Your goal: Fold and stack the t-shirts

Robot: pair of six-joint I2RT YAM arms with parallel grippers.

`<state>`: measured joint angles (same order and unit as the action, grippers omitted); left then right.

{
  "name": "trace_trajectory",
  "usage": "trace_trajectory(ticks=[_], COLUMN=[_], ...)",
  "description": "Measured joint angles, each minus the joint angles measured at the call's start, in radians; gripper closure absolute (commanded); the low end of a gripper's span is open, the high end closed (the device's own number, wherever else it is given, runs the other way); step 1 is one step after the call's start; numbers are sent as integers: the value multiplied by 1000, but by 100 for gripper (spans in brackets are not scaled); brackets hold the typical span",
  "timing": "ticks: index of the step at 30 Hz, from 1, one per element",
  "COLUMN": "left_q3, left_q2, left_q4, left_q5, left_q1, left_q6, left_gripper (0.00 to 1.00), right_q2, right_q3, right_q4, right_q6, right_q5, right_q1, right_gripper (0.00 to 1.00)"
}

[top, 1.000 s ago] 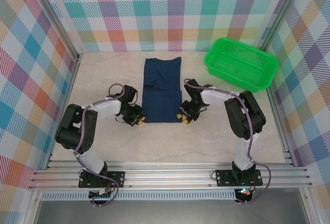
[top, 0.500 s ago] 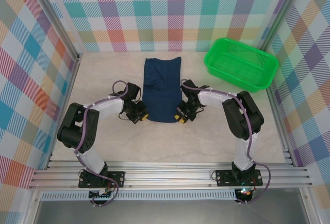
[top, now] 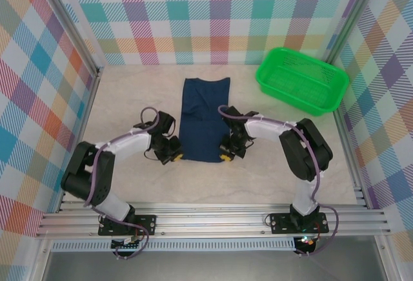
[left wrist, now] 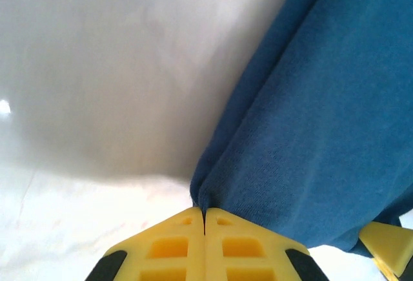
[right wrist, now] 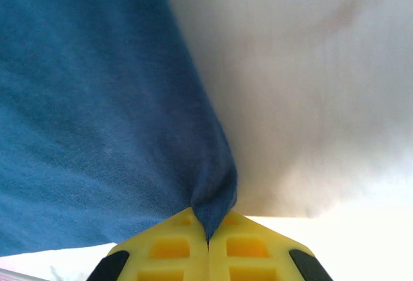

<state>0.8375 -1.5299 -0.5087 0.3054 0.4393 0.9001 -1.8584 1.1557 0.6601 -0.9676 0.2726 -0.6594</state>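
Worktop [top: 129, 100]: pale, marble-like, smooth and matt. In the wrist views it reads as plain off-white.

Walls [top: 193, 10]: pastel plaid on the back and both sides. Metal posts [top: 76, 42] stand at the corners. Ribbed metal rails [top: 213, 219] run along the near edge, where both arm bases are bolted.

Green basket [top: 266, 78]: plastic mesh, at the far right corner, set at an angle, well apart from the cloth.

T-shirt [top: 203, 119]: dark navy, folded into a long narrow strip lying flat at mid-worktop. It runs from the far side toward the arms. Plain face up.

Left fingers [top: 175, 157]: low on the worktop at the strip's near left corner. The left wrist view shows the yellow fingers [left wrist: 193, 226] pressed together, with a fold of the t-shirt [left wrist: 322, 132] edge drawn into the seam between them, so they are pinching the cloth.

Right fingers [top: 224, 156]: at the near right corner, mirroring the left. The right wrist view shows the yellow fingers [right wrist: 193, 226] closed tight, with a puckered tip of the t-shirt [right wrist: 84, 113] caught between them.
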Motion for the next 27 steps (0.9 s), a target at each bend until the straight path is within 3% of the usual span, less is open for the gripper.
trace_trajectory(ticks=[8, 15, 20, 27], left_q3=[-226, -264, -151, 61], left_q2=[378, 735, 737, 589], left_q4=[-156, -293, -309, -306], left_q5=[27, 48, 2, -100], left_q1=[175, 239, 240, 211], left_q6=[20, 127, 186, 201], left_gripper=[100, 100, 100, 100], right_q2=[196, 417, 481, 476], right_q3=[-171, -230, -160, 12], right_q4=[85, 177, 241, 308], right_q6=[33, 1, -19, -16], right_q5=[44, 118, 130, 103], right_q1=[-183, -219, -201, -105], right_gripper=[100, 100, 100, 100])
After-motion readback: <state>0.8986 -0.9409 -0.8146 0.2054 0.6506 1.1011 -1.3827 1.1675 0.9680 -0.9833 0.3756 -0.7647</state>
